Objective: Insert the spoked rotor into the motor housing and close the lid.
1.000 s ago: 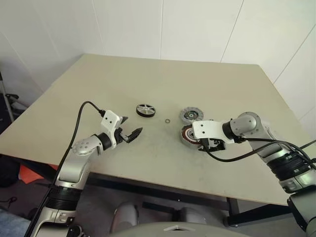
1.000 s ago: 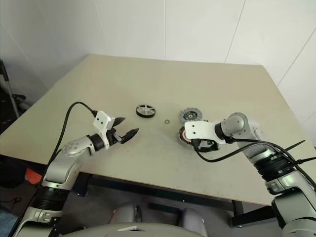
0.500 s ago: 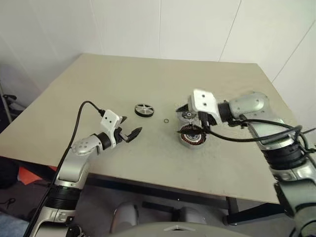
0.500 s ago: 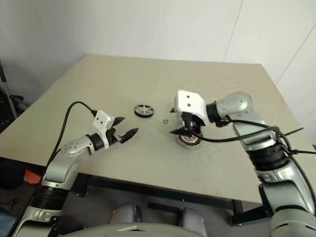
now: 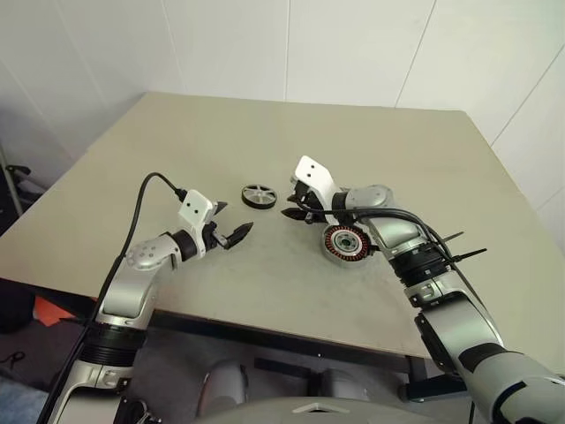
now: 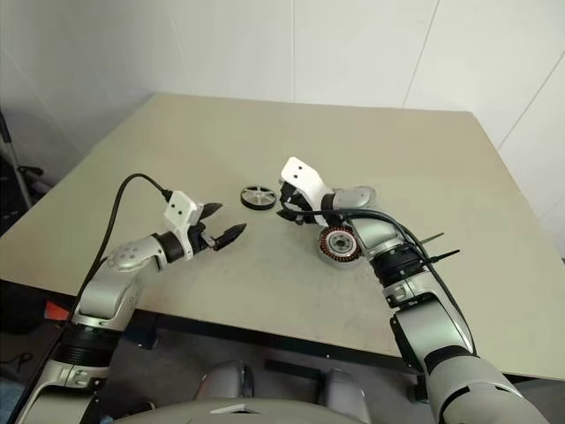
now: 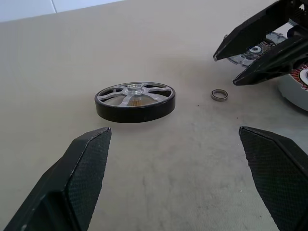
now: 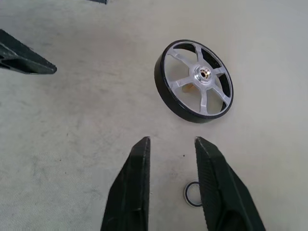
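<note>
Spoked rotor: the spoked rotor (image 8: pixel 194 80) lay flat on the tabletop (image 5: pixel 265 132), free of both tools, with nothing resting on it.
Motor housing: the motor housing (image 5: pixel 344 243) sat open, copper windings showing, well apart from the rotor on the right arm's side and nearer the tabletop's front edge.
Lid: I could not pick it out behind the right arm, so no call on it.
Small ring: a small metal ring (image 7: pixel 219 94) lay between the rotor and the housing, just under the right tool's tips.
Left tool: the left tool (image 5: pixel 233 235) hung near the rotor on its front-left side, fingers spread wide, gripping nothing.
Right tool: the right tool (image 8: pixel 171 149) hovered just short of the rotor on the housing side, fingers a narrow gap apart, nothing between them.
Handling, my read: rigid metal, small but probably dense; the smooth black rim looked slippery and low, so a pinch could skate off.
Where to take hold, my read: across the rim at opposite sides, or one finger through a spoke gap against the rim, keeping it level and clear of the ring.
</note>
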Robot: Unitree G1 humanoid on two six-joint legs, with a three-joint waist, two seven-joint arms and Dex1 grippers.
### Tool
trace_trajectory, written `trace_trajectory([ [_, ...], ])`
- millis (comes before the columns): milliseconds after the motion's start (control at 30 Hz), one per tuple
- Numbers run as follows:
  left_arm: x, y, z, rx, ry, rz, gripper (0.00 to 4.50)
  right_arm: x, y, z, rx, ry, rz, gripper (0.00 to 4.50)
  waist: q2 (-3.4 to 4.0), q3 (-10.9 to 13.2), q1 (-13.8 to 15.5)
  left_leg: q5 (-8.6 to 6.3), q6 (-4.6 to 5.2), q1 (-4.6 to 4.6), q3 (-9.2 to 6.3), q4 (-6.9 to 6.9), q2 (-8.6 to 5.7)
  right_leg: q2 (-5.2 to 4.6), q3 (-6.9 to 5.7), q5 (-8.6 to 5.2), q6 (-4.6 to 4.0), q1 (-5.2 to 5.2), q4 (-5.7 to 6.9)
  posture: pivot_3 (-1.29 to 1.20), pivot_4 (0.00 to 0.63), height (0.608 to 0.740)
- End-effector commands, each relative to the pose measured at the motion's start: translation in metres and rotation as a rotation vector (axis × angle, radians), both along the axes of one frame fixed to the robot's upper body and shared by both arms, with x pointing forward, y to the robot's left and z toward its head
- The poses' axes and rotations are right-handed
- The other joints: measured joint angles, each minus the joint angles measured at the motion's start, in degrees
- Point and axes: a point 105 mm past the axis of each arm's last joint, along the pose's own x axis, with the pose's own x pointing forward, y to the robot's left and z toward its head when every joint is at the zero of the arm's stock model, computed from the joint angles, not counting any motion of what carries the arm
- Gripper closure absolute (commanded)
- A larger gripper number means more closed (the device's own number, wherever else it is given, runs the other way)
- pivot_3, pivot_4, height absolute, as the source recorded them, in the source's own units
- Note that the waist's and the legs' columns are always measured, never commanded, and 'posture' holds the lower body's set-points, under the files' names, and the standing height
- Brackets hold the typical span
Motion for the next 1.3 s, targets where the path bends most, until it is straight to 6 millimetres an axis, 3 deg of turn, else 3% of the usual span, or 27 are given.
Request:
trace_trajectory([
  [33,-0.002,-0.001,0.015,0.001,-0.058,-0.004,0.0,0.011,0.0,0.001,-0.003,-0.017,-0.043,2.77,0.0,0.0,-0.2,0.0,0.0,0.06,0.0,-0.01,0.0,0.0,0.0,0.0,0.0,0.02,0.02,0.0,0.0,0.74],
  [500,-0.004,-0.004,0.013,0.005,-0.052,-0.014,0.0,0.04,-0.019,-0.019,-0.06,-0.013,-0.167,2.77,0.0,0.0,-0.4,-0.01,0.0,0.17,0.01,-0.06,0.0,0.0,0.0,0.0,-0.02,0.1,0.03,0.0,0.0,0.74],
  [700,-0.005,-0.001,0.012,0.012,-0.05,-0.006,0.0,0.032,-0.02,-0.03,-0.077,0.009,-0.132,2.77,0.0,0.0,-0.8,-0.02,0.03,0.16,0.01,-0.05,0.01,0.0,0.0,0.01,-0.03,0.09,0.04,0.0,0.0,0.74],
  [1300,-0.008,0.0,0.004,0.029,-0.032,-0.004,0.0,0.025,-0.029,-0.035,-0.08,0.043,-0.14,2.77,0.0,0.0,-0.8,-0.05,0.09,0.17,0.01,-0.05,0.0,0.0,0.0,0.0,-0.03,0.12,0.02,0.0,0.0,0.74],
])
